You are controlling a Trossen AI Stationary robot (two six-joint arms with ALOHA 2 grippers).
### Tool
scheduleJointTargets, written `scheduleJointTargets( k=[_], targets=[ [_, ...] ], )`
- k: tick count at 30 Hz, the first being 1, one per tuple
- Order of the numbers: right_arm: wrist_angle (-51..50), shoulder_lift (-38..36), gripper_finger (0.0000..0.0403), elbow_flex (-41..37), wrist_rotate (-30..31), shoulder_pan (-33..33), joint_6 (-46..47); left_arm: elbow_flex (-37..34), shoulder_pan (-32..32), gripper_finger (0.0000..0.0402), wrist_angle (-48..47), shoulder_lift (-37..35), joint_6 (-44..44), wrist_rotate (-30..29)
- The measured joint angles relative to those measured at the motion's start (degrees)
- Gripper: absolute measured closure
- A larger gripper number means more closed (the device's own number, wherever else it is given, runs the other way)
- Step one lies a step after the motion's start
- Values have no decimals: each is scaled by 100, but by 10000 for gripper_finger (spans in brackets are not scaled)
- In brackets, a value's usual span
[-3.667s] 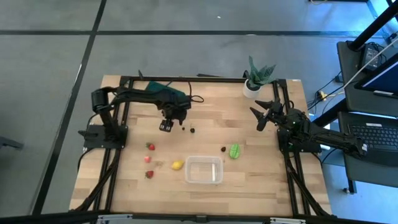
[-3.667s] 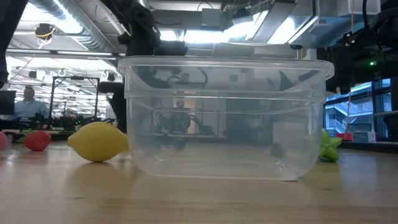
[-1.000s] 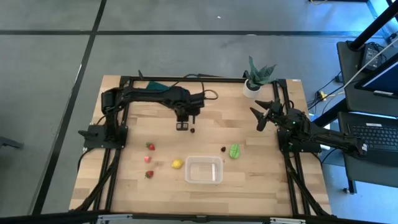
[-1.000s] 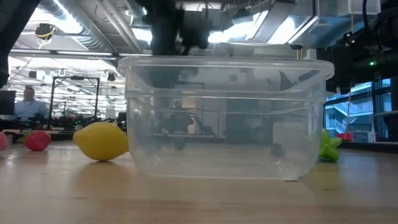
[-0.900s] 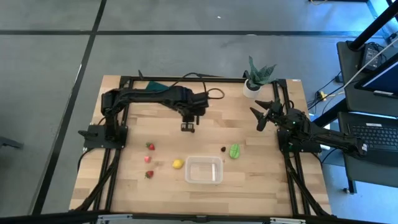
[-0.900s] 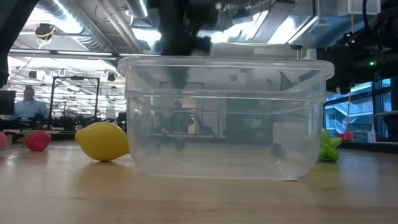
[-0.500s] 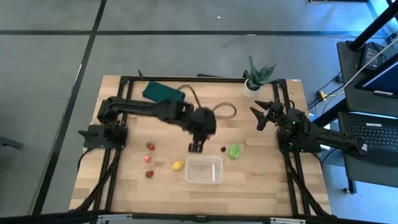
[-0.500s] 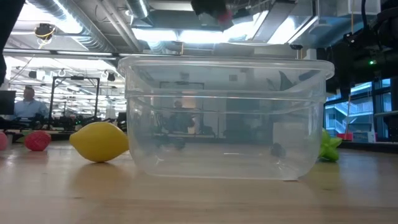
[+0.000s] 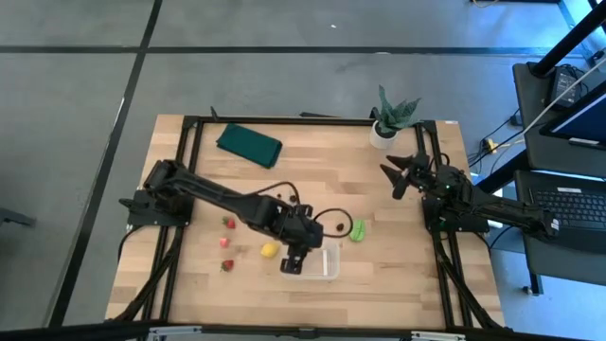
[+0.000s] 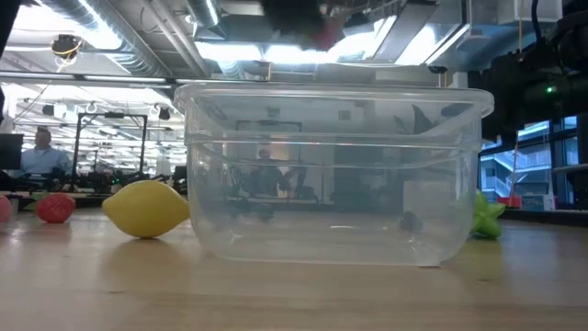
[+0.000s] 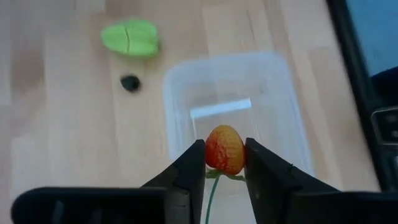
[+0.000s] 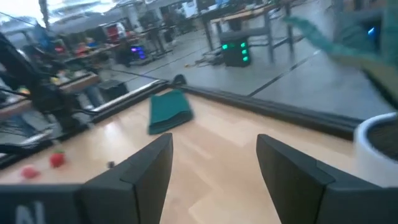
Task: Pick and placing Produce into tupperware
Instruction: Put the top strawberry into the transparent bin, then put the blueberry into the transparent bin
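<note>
My left gripper (image 11: pixel 225 163) is clamped on 1 strawberry (image 11: pixel 224 149), pinched between the 2 fingers (image 11: pixel 187 171) by its sides, with its long axis running along the line of the fingers and its leafy end back toward the wrist. What matters now is what lies under it: in the left wrist view the tub (image 11: pixel 283 93) sits directly beyond the fingertips, its open floor behind the berry, and from the high view the gripper (image 9: pixel 294 261) hangs over the tub's (image 9: pixel 329 268) left edge, so I judge the berry to be above the opening but close to that wall. I would nudge a little further in toward the middle before letting go, as a drop at the rim could bounce out onto the tabletop (image 9: pixel 398 284). The tub looks empty in the low view. Still out on the wood are the lemon (image 9: pixel 270 250) just left of the tub, 3 strawberries (image 9: pixel 227 224) further left, the green piece (image 9: pixel 357 229) and a dark berry (image 11: pixel 130 83) beyond the tub's far corner. My right gripper (image 9: pixel 398 175) waits well apart at the right edge, fingers spread wide and empty.
</note>
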Motion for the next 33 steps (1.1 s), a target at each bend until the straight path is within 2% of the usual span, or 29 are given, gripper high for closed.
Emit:
scheduleJointTargets(
  k=[6,12,16,29,33],
  targets=[
    [-80,0,168,0,-527,1,520,-716,-95,298,349,6,-137,2],
    [-96,0,168,0,-543,1,721,-1187,-87,312,686,7,-360,28],
    [-96,0,168,0,-543,1,693,-1429,-33,306,864,6,-384,46],
    [-95,0,169,0,-541,1,662,-1496,17,271,895,6,-392,4],
    [-94,0,169,0,-539,1,662,-1470,18,249,857,6,-392,44]
  ],
)
